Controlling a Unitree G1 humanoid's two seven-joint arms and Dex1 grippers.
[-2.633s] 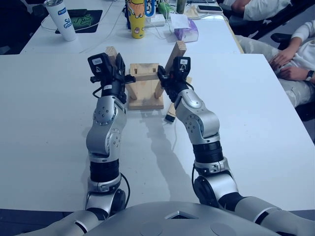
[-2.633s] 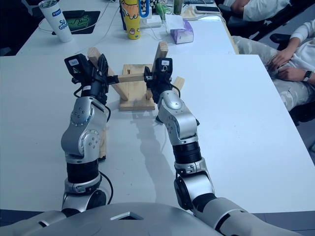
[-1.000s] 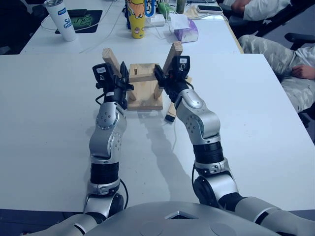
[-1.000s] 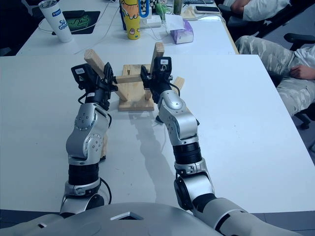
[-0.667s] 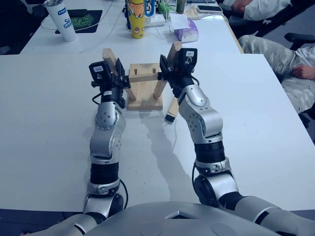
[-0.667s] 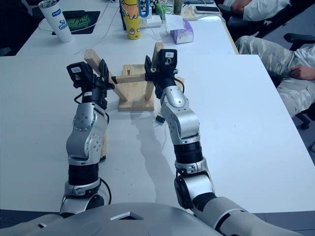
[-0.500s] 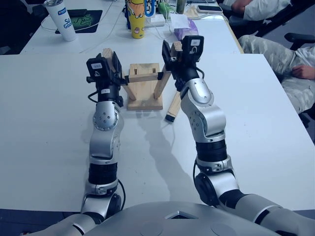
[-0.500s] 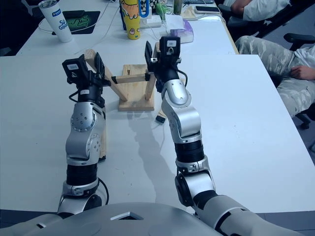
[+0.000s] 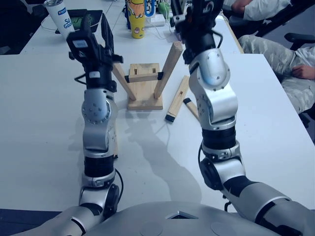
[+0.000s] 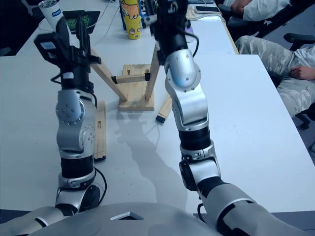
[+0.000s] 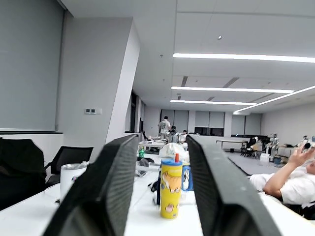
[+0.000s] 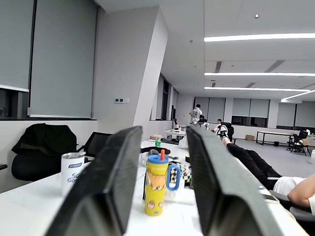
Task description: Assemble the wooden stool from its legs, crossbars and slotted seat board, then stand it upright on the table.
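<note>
Near, right eye view: loose slat (image 10: pixel 100 130) flat on the table (image 9: pixel 39 123) beside the left arm | mid-table: half-built stool (image 9: pixel 144 91), seat board down, two legs leaning, crossbar between | just right: spare leg (image 9: pixel 177 98), short bar (image 9: pixel 191 106) | left gripper (image 9: pixel 96 25) and right gripper (image 12: pixel 163 135) up high, jaws spread wide | wrist views: yellow cup (image 12: pixel 156 184) far behind.

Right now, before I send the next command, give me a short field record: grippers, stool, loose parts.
left gripper: open, empty, raised above the table
right gripper: open, empty, raised
stool: seat board flat on the table, two legs splayed upward, one crossbar joining them
loose parts: two wooden pieces right of the seat board; a slotted strip nearer, to the left
status: unfinished, not upright
</note>
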